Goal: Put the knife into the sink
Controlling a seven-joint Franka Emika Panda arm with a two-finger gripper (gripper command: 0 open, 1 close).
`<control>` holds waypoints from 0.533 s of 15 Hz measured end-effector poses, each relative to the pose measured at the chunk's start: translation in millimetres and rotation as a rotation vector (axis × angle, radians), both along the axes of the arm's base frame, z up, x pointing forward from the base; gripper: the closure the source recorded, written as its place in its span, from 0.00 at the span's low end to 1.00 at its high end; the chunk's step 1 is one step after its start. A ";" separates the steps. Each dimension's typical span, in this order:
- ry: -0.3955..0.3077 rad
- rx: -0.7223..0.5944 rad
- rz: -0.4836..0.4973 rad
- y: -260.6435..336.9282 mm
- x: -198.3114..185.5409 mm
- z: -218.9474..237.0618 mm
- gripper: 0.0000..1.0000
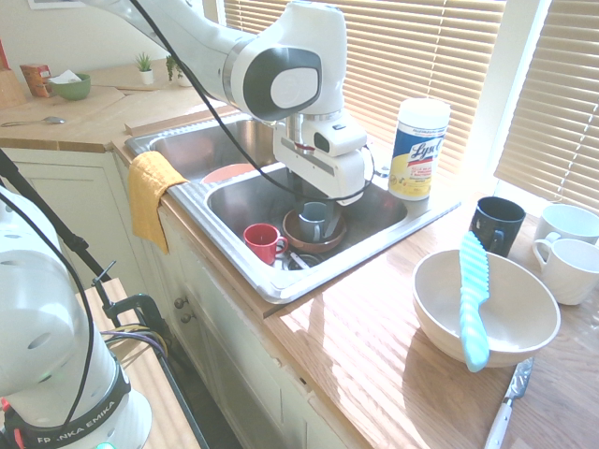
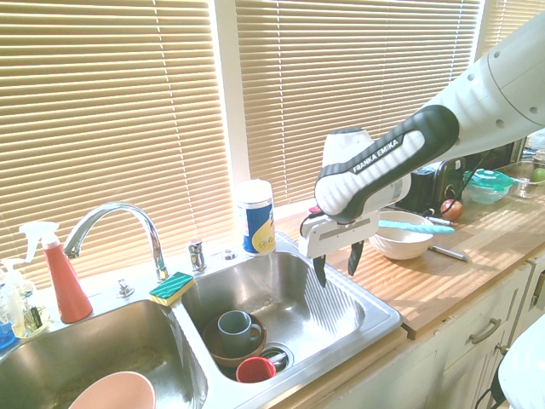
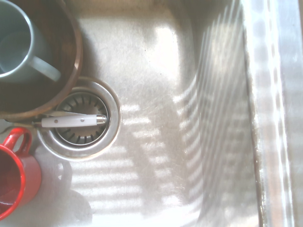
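You have the jaws point(image 2: 338, 262) hanging over the right-hand basin of the steel sink point(image 1: 281, 292), fingers spread wide and nothing between them! And there's the turquoise knife point(image 1: 474, 297), lying right across the top of the wide white bowl point(image 1: 433, 327) on the wooden bench point(image 1: 328, 374), well apart from your jaws, its wavy serrated edge in plain sight.

Just beside that bowl you've got the silver-bladed knife point(image 1: 510, 402), white handle and all, flat on the bench. The black mug point(image 1: 497, 225) stands behind the bowl with two white mugs point(image 1: 573, 267) near it, and the wipes canister point(image 1: 419, 150) is up at the sink's edge.

Down below you, inside the basin, a grey-blue mug point(image 3: 16, 42) sits in a brown bowl point(image 3: 71, 56), the red mug point(image 3: 28, 172) is just beside, and a white-handled utensil point(image 3: 71, 121) lies over the drain point(image 3: 87, 137). On the divider between the basins, there's your green and yellow sponge point(image 2: 172, 288)!
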State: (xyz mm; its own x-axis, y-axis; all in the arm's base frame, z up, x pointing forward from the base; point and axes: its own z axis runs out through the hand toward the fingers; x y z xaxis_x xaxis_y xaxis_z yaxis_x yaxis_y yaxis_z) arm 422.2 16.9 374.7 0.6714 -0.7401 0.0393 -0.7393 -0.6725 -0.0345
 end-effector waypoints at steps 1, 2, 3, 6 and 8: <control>0.002 0.000 0.000 0.0 0.0 -0.6 0.00; 0.002 0.000 0.008 -0.1 0.0 -0.8 0.00; 0.002 -0.001 0.034 -1.0 0.4 -0.2 0.00; 0.000 0.000 0.193 -19.7 8.0 16.3 0.00; 0.016 -0.005 0.316 -46.7 9.1 34.5 0.00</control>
State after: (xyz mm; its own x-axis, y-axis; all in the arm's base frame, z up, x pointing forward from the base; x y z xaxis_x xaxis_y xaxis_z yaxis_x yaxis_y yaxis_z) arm 431.3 -29.8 409.3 0.8684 -0.4949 0.0301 -0.4945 -0.8689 -0.0203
